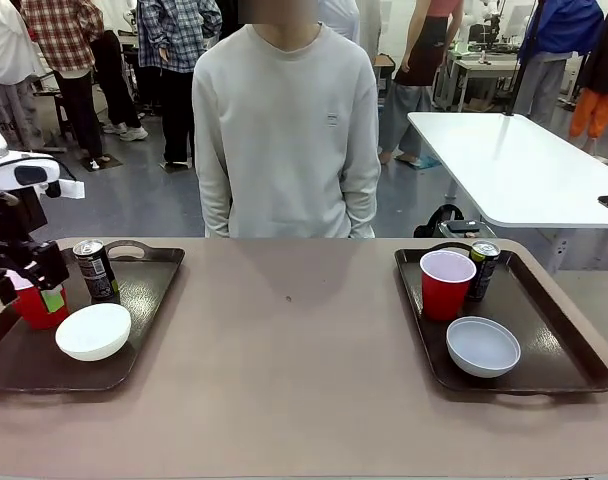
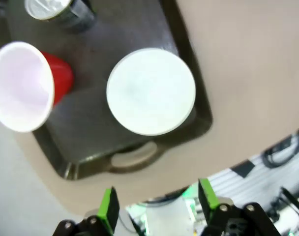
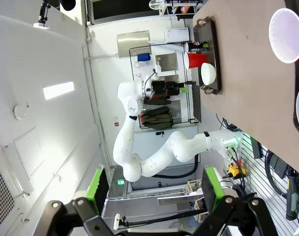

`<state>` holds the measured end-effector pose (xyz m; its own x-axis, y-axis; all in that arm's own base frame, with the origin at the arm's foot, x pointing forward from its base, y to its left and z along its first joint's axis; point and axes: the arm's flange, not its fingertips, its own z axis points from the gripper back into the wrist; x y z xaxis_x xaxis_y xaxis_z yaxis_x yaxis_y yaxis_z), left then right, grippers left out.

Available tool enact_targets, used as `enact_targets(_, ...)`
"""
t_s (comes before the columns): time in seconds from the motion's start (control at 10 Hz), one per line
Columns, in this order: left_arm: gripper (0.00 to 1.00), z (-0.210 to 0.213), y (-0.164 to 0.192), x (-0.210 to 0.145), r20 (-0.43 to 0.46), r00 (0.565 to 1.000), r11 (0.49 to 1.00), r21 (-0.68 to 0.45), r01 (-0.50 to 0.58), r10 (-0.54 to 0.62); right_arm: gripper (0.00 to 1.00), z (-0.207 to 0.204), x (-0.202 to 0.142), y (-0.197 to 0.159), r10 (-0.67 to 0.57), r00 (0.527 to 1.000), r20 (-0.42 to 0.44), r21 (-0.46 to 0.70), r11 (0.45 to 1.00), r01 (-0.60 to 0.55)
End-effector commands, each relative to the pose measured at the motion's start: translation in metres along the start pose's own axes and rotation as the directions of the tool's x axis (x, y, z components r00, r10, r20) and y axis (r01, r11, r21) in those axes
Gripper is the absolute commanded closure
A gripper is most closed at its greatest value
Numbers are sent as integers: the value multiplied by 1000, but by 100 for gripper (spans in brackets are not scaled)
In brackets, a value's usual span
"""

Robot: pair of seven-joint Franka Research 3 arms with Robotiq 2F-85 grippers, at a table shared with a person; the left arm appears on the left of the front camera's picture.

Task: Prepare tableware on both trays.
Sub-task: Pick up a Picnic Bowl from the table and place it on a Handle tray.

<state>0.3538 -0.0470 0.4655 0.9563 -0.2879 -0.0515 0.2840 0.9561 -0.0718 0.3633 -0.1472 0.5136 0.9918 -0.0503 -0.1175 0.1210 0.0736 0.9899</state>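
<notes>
The left tray (image 1: 144,300) holds a red cup (image 1: 36,308), a black can (image 1: 95,270) and a white bowl (image 1: 93,331). My left gripper (image 1: 32,288) hangs over that tray's left end, just in front of the red cup. In the left wrist view this gripper (image 2: 158,201) is open and empty, raised clear of the red cup (image 2: 26,86), the bowl (image 2: 150,91) and the can (image 2: 56,9). The right tray (image 1: 564,350) carries a red cup (image 1: 447,283), a can (image 1: 483,270) and a bowl (image 1: 482,346). My right gripper (image 3: 153,184) is open and empty, off the table.
A person (image 1: 287,130) stands at the far side of the table with both arms down. The brown tabletop (image 1: 294,340) lies bare between the two trays. A white table (image 1: 524,170) stands behind at the right.
</notes>
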Motion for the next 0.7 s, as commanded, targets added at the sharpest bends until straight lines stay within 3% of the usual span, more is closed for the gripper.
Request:
enact_targets(0.0,0,5,-4,-19,-4,999,999,10,37,-37,0,2,0,4,-16,1000,-5,9,1000,16)
enact_targets(0.3,0,12,1,-19,25,998,999,-16,-51,52,0,2,0,4,-16,1000,-5,9,1000,16)
enact_targets(0.4,0,16,-8,-22,7,1000,1000,4,16,-16,0,2,0,4,-16,1000,-5,9,1000,16)
enact_targets(0.6,0,16,-8,-22,7,1000,1000,4,16,-16,0,2,0,4,-16,1000,-5,9,1000,16)
